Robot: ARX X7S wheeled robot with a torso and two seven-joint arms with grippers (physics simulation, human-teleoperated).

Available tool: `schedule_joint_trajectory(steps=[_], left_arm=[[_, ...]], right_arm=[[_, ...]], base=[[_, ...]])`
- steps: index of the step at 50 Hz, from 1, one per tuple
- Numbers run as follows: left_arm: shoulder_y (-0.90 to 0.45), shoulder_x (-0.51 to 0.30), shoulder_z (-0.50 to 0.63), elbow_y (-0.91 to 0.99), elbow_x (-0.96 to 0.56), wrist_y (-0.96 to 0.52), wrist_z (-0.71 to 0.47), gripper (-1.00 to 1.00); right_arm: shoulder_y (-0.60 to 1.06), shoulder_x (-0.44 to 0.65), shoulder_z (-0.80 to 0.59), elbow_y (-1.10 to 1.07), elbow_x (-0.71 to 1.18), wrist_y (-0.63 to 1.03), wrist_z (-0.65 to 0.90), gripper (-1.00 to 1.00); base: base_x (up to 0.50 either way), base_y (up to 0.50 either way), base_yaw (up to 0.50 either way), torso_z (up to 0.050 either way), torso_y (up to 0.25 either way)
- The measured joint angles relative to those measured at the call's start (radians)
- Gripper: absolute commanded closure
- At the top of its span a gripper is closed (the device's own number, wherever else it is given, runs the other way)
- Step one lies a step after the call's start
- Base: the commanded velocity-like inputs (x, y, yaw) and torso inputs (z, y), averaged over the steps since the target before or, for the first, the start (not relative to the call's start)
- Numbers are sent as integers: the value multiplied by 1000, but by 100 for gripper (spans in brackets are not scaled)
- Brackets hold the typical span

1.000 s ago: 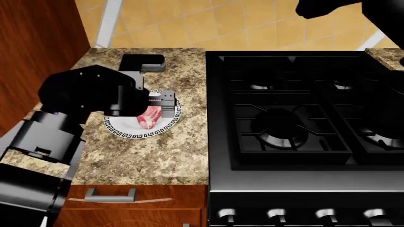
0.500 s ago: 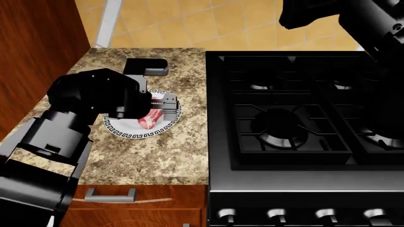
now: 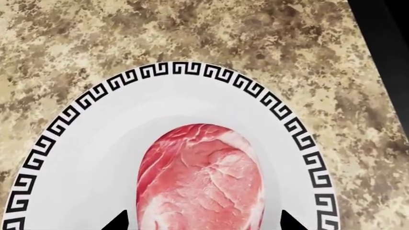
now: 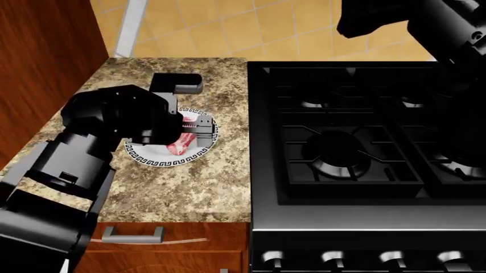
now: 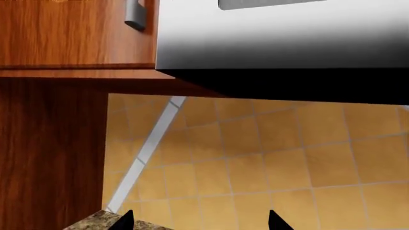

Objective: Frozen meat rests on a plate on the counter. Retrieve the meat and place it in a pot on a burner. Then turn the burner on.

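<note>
The meat (image 3: 201, 182), pink-red with white marbling, lies on the white plate (image 3: 96, 143) with its black Greek-key rim, on the speckled counter (image 3: 128, 38). My left gripper (image 3: 204, 223) is open, one dark fingertip on each side of the meat with a thin gap on both sides. In the head view this gripper (image 4: 196, 128) hangs over the plate (image 4: 152, 157) and covers part of the meat (image 4: 179, 145). My right gripper (image 5: 199, 221) is open and empty, facing the tiled wall; its arm (image 4: 425, 23) is high at the back right. The pot is at the right edge of the stove, partly hidden by my right arm.
The black upper part of my left gripper shows just behind the plate. The black stove (image 4: 342, 131) with its grates lies right of the counter, with knobs (image 4: 332, 259) along its front. A wood cabinet wall (image 4: 38, 62) borders the left side.
My left arm has shifted a little toward the front and right, its gripper settling around the meat. The right arm has come further into view at the top right, moving left.
</note>
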Motion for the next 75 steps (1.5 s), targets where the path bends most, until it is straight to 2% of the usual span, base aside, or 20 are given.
schedule_joint_trajectory(steps=[27, 28, 56, 70, 75], left_arm=[[13, 2, -6, 7, -11, -6, -22, -100], [13, 2, -6, 7, -11, -6, -21, 100], [12, -50, -54, 106, -41, 3, -116, 100], [9, -110, -122, 298, -117, -38, -208, 100], [1, -136, -154, 387, -157, -67, -247, 100]], right_arm=[[19, 23, 12, 8, 35, 17, 2, -100], [20, 26, 15, 7, 39, 19, 3, -100], [38, 22, 3, -6, 42, 14, 18, -100], [72, 45, 52, -72, 116, 36, 79, -100], [94, 51, 73, -96, 168, 57, 122, -100]], base=[[0, 0, 0, 0, 0], [0, 0, 0, 0, 0], [0, 0, 0, 0, 0], [0, 0, 0, 0, 1], [0, -471, 0, 0, 0]])
